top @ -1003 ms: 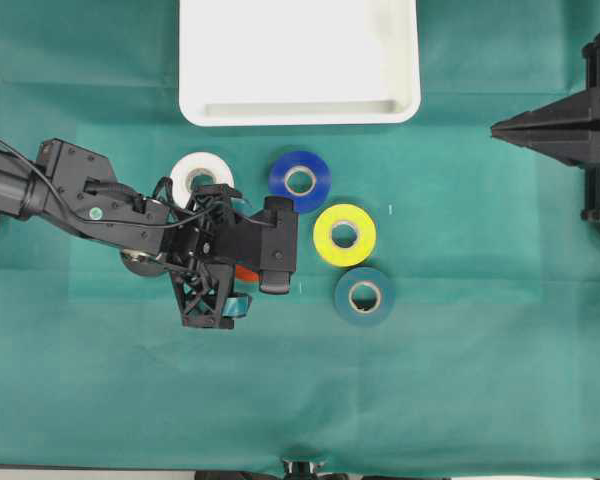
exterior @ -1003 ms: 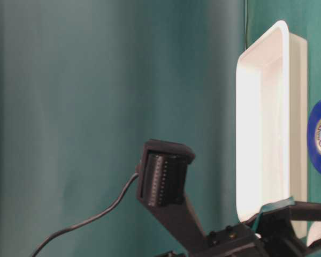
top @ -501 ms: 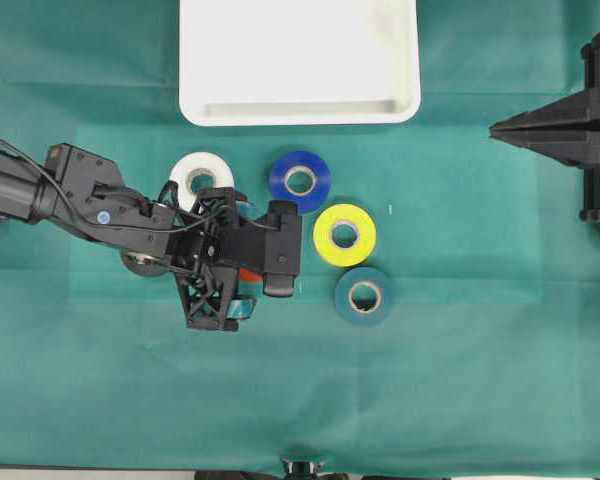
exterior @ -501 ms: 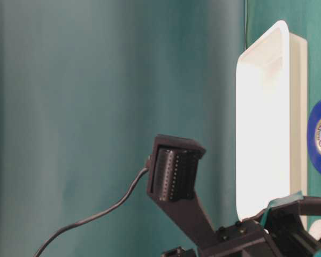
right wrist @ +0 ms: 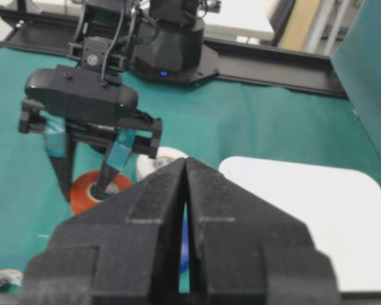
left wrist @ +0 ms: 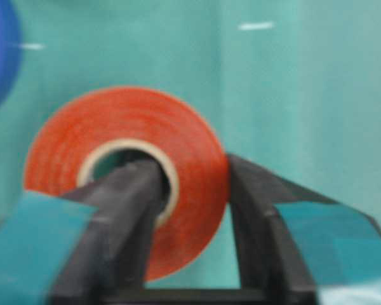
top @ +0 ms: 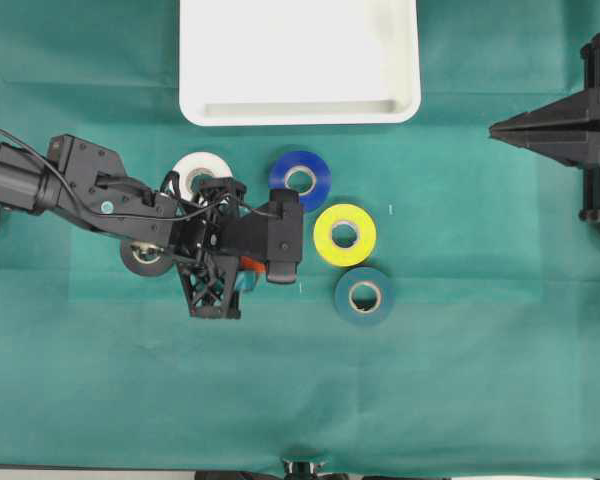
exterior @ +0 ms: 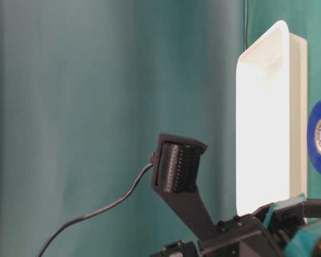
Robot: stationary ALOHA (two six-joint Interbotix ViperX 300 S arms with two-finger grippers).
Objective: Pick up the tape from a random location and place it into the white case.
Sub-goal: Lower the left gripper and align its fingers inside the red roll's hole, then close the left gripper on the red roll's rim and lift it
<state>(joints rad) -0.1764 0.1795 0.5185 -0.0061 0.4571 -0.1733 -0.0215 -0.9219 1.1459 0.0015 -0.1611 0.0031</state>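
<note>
Orange-red is the colour we are watching: the tape (left wrist: 127, 178) lies flat on the green worktop (top: 460, 380), and the left tool (left wrist: 190, 210) has one finger (left wrist: 124, 216) down through the roll's pale core and the other against its outer wall, so we read the tool as clamped on the tape's ring. From overhead, the tape (top: 248, 266) shows only as a sliver under the black arm.

Taking the tape as our landmark, the white case (top: 300, 108) sits well beyond it at the far edge of the worktop. A white roll (top: 192, 166) lies just beyond the tape on the arm's side, a blue roll (top: 300, 178) just beyond it on the other side. A yellow roll (top: 344, 235) is near the tape, toward the right arm, with a dark teal roll (top: 364, 296) next to it.

We see the right tool (right wrist: 184, 210) parked well away from the tape, its jaws pressed together, holding nothing.
</note>
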